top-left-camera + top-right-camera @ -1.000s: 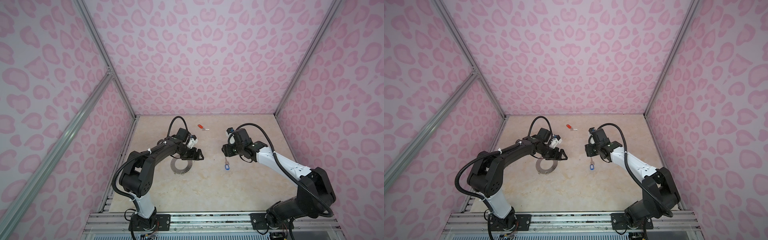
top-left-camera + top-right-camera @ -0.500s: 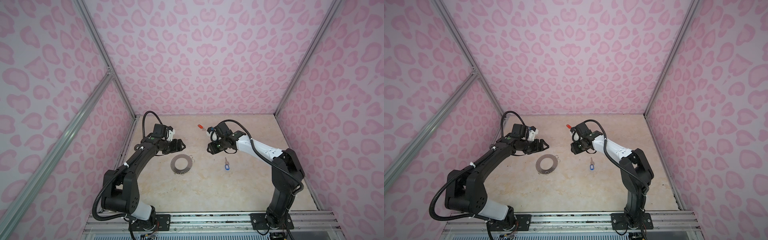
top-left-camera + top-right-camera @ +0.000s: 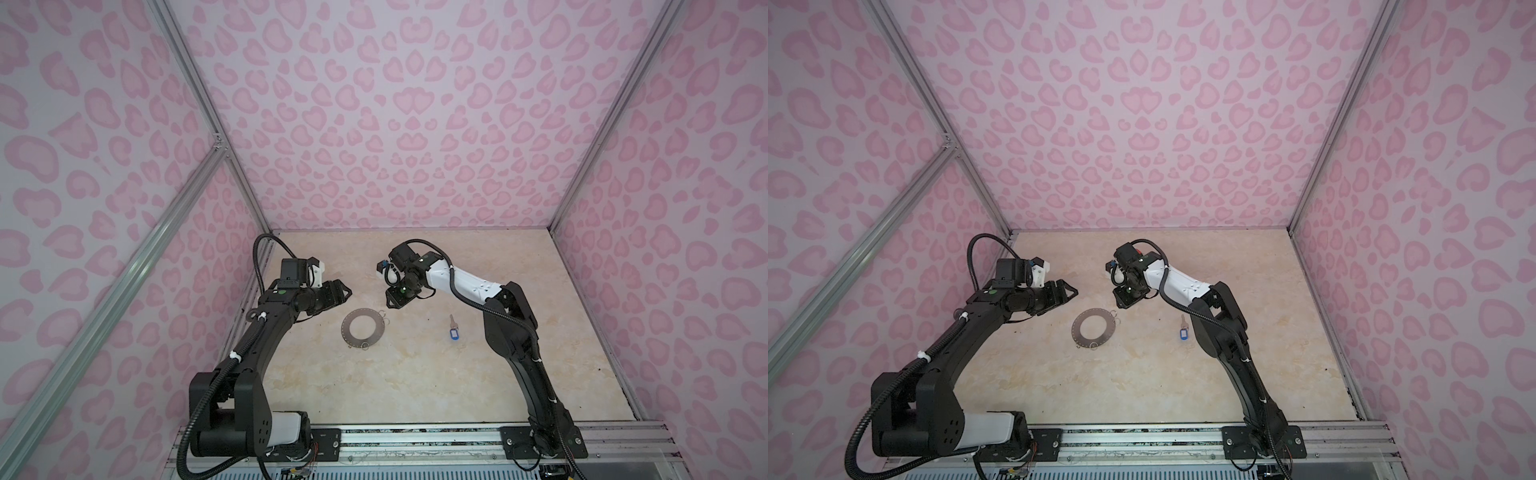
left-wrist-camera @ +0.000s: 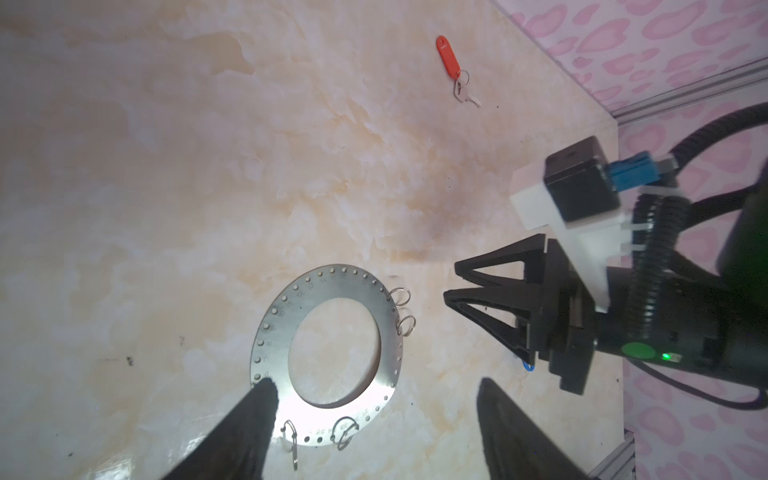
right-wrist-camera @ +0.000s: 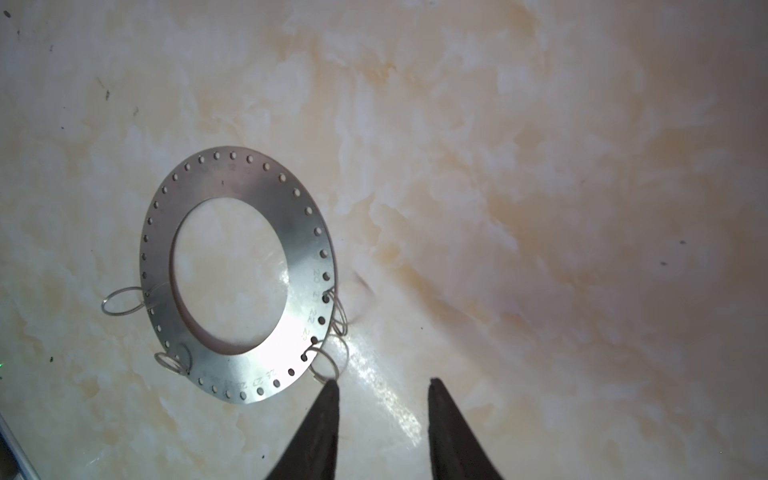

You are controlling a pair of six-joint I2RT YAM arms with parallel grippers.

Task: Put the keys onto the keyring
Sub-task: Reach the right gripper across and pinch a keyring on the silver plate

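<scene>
Found the keyring [image 3: 345, 333] lying flat on the marbled beige tabletop [image 3: 415, 395], left of centre, between the two arms and slightly nearer than both pincers. Counted four thin wire loops [image 5: 337, 311] on its rim, two at the far right edge and two at the near edge. Noted small holes and stamped numbers round the rim in the right wrist view.

Logged the left pincer [image 3: 347, 293] wide open with nothing between its fingers, just to the far left of the keyring, tips aimed right.

Logged the right pincer [image 3: 394, 300] with jaws parted to a narrow gap, gripping nothing, pointed down just beyond the keyring's far right edge. Saw one fingertip [image 5: 330, 399] just beside a rim loop in the right wrist view. Unable to confirm contact.

Located the blue-tagged key [image 3: 453, 334] flat on the tabletop, right of the keyring and apart from it, near the right arm, blade pointing far.

Located the red-tagged key [image 4: 446, 56] in the left wrist view, on the far part of the tabletop close to the back wall, well apart from the keyring. Recorded neither key on the keyring.
</scene>
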